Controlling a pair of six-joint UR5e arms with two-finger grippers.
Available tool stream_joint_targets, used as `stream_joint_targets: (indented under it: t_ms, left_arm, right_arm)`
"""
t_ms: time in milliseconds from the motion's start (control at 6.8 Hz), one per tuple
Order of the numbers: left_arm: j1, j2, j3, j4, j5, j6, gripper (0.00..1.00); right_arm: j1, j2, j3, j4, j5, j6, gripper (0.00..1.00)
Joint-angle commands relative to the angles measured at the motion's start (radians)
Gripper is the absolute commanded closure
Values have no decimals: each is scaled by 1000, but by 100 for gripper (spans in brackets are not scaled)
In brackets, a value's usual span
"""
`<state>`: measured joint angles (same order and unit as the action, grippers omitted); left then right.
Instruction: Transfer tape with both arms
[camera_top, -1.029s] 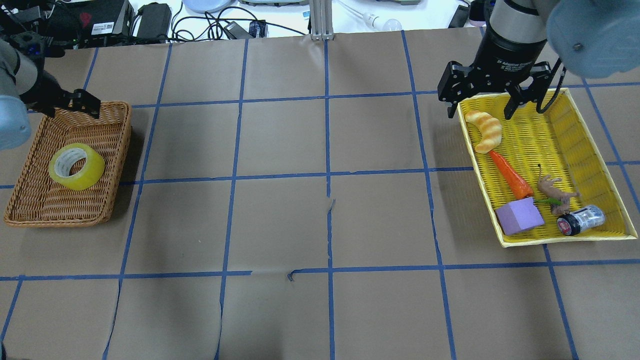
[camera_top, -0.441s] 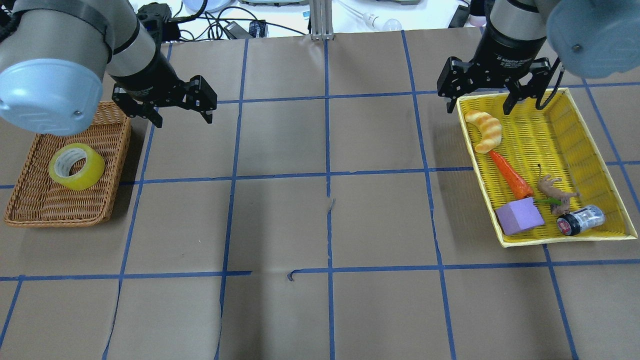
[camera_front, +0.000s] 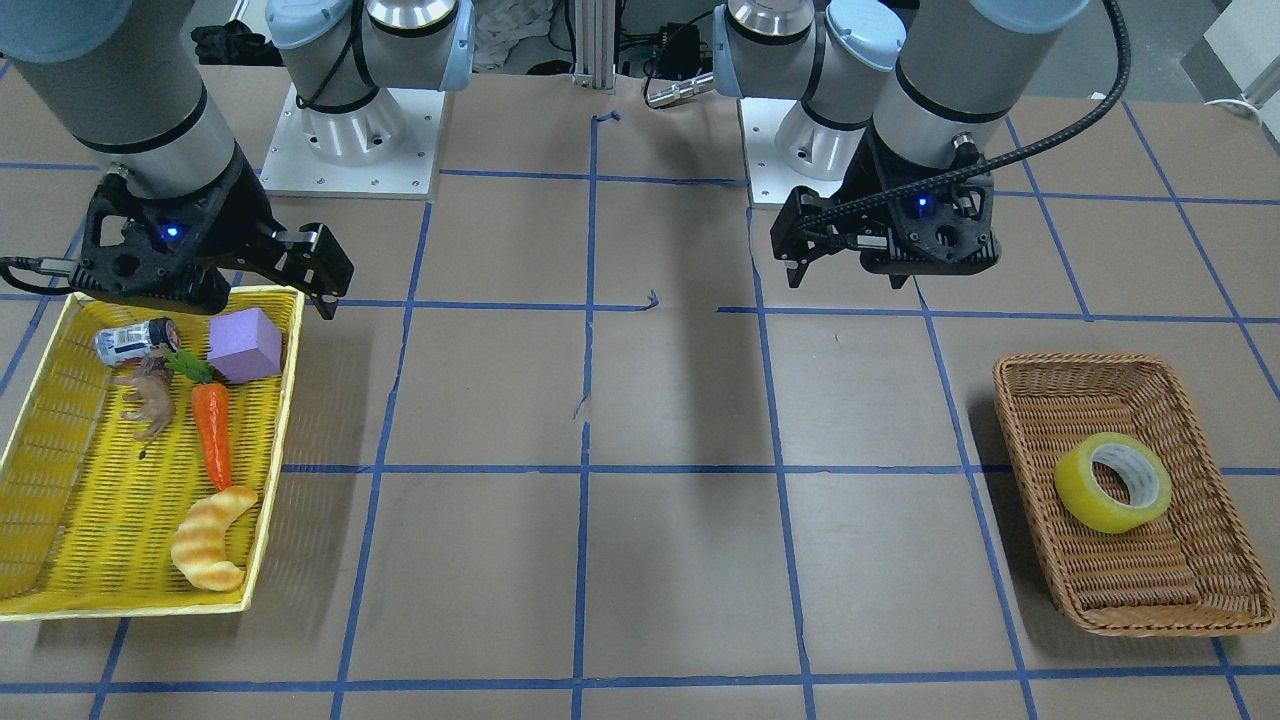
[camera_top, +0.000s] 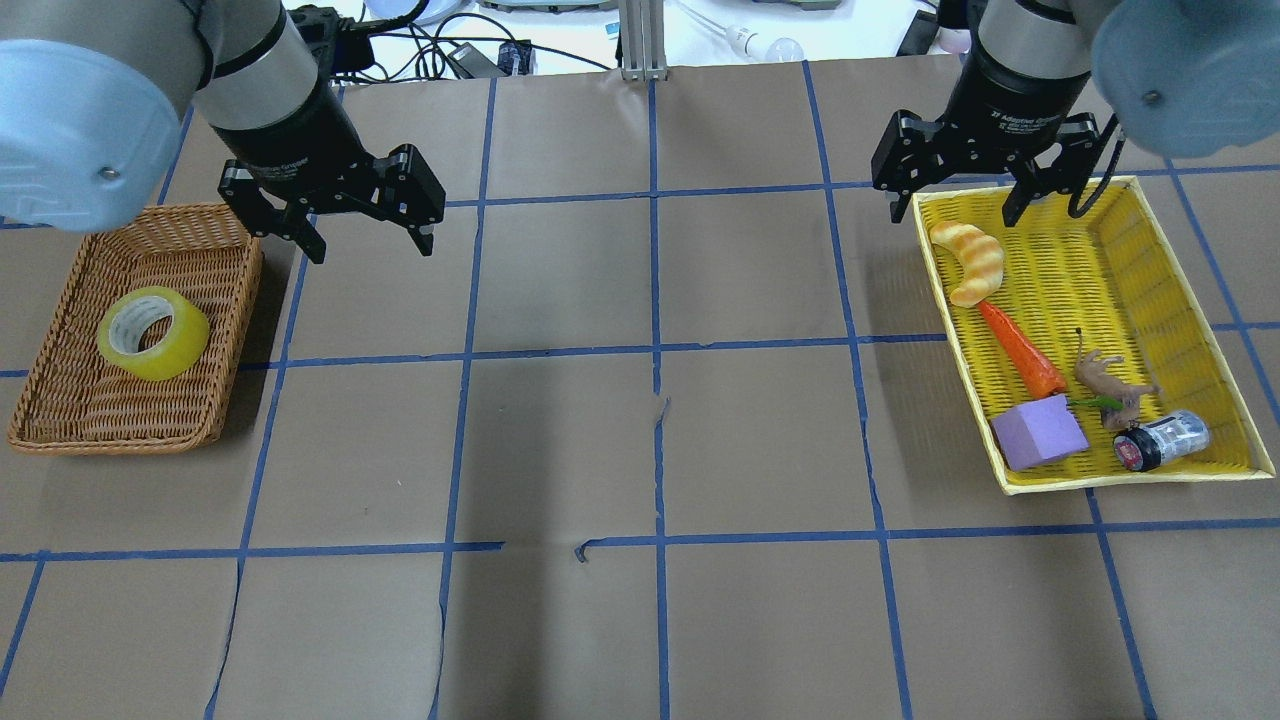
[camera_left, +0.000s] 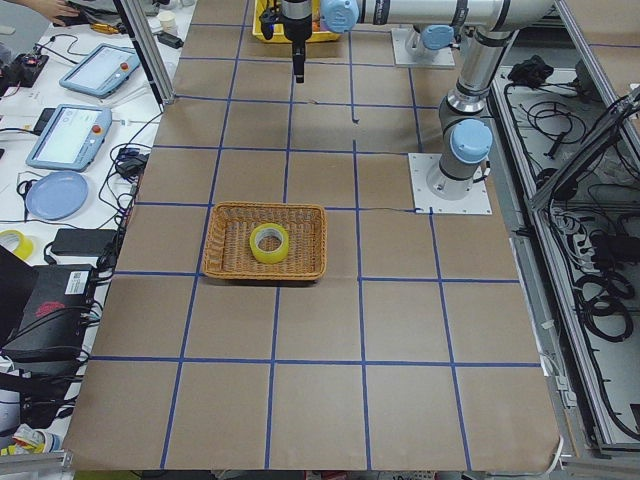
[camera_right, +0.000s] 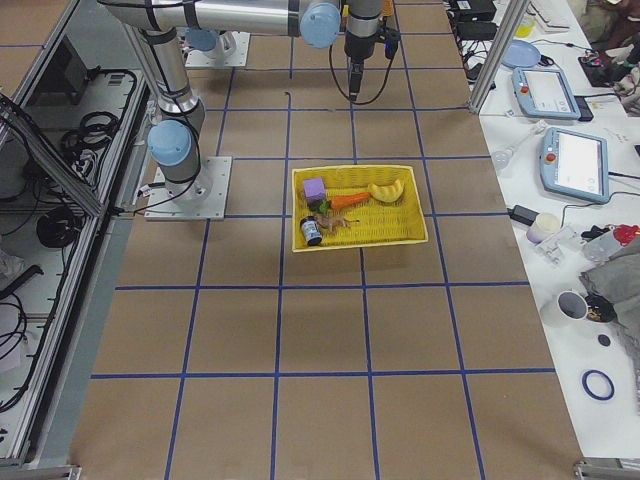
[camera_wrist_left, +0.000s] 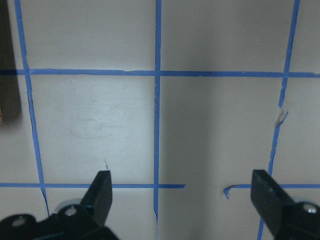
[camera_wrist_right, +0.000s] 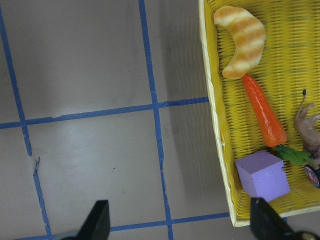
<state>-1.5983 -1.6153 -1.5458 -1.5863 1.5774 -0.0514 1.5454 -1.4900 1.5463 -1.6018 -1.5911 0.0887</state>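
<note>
The tape (camera_top: 153, 333), a yellow translucent roll with a whitish core, lies flat in the wicker basket (camera_top: 60, 425) at the table's left; it also shows in the front view (camera_front: 1112, 483) and the left side view (camera_left: 268, 243). My left gripper (camera_top: 372, 245) is open and empty, hanging over bare table just right of the basket's far corner, apart from the tape. Its wrist view shows its open fingers (camera_wrist_left: 102, 192) over taped grid lines only. My right gripper (camera_top: 955, 215) is open and empty above the far left corner of the yellow tray (camera_top: 1100, 482).
The yellow tray holds a striped croissant (camera_top: 968, 260), a carrot (camera_top: 1022, 350), a purple block (camera_top: 1040, 432), a small toy animal (camera_top: 1105, 385) and a small jar (camera_top: 1165, 440). Cables and devices lie beyond the table's far edge. Brown paper with blue tape lines covers the table.
My left arm swung right, from the basket's far left corner to over the table right of the basket. The right gripper barely shifted. The tape stayed put.
</note>
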Motion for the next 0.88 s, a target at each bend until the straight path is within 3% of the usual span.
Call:
stream_joint_targets:
  t_ms: [0, 735]
  left_arm:
    - [0, 3, 1, -15, 42, 5, 0]
    - [0, 2, -13, -15, 32, 7, 0]
  right_arm:
    - [-1, -1, 0, -1, 2, -1, 0]
    - [1, 0, 0, 0, 0, 0, 0]
